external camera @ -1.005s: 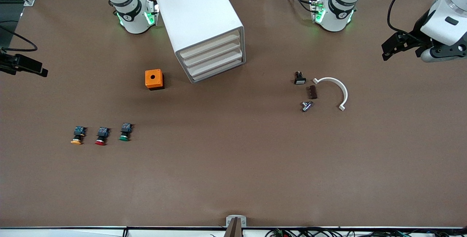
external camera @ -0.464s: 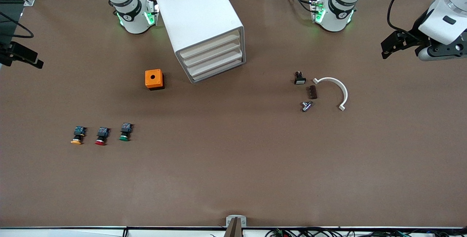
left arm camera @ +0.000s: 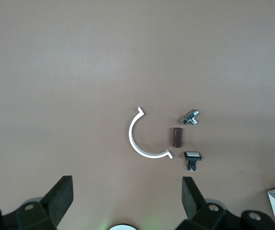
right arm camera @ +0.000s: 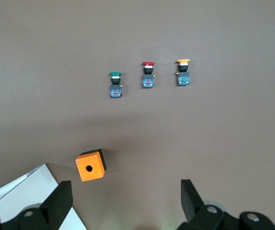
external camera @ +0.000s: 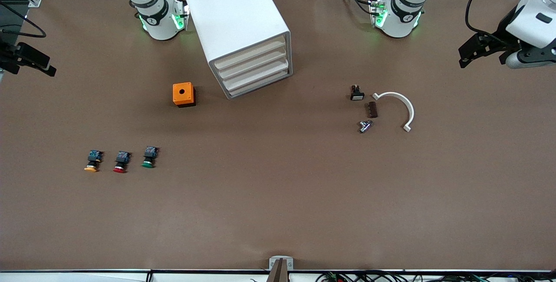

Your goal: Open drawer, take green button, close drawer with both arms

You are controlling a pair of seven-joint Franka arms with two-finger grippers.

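All drawers of the cabinet (external camera: 243,34) sit flush, none pulled out. Green button (external camera: 148,157) lies on the surface (external camera: 278,195), well nearer the front camera than the cabinet and toward the right arm's end. It is the cabinet-side one of a row of three with the red button (external camera: 121,161) and yellow button (external camera: 92,161), caps pointing toward the camera.

That layout fits two stages: button already out with the drawer shut again, or drawers shut with the job yet to run. One moment can't separate them. Can't see inside the drawers.

Left end effector (external camera: 471,51) is up in the air at the left arm's end of the surface, fingers (left arm camera: 61,196) spread wide, holding nothing. Its wrist view looks down on the white arc (left arm camera: 142,139), brown block (left arm camera: 177,137), metal fitting (left arm camera: 190,116) and black switch (left arm camera: 192,157), all toward the left arm's end from the cabinet.

Right end effector (external camera: 30,61) is up at the right arm's end, fingers (right arm camera: 58,199) also wide, holding nothing. Its wrist view covers the three buttons and the orange box (right arm camera: 90,165), which sits just beside the cabinet.

Both arms look parked at the edges, likely to keep the cabinet front and the buttons unobstructed.
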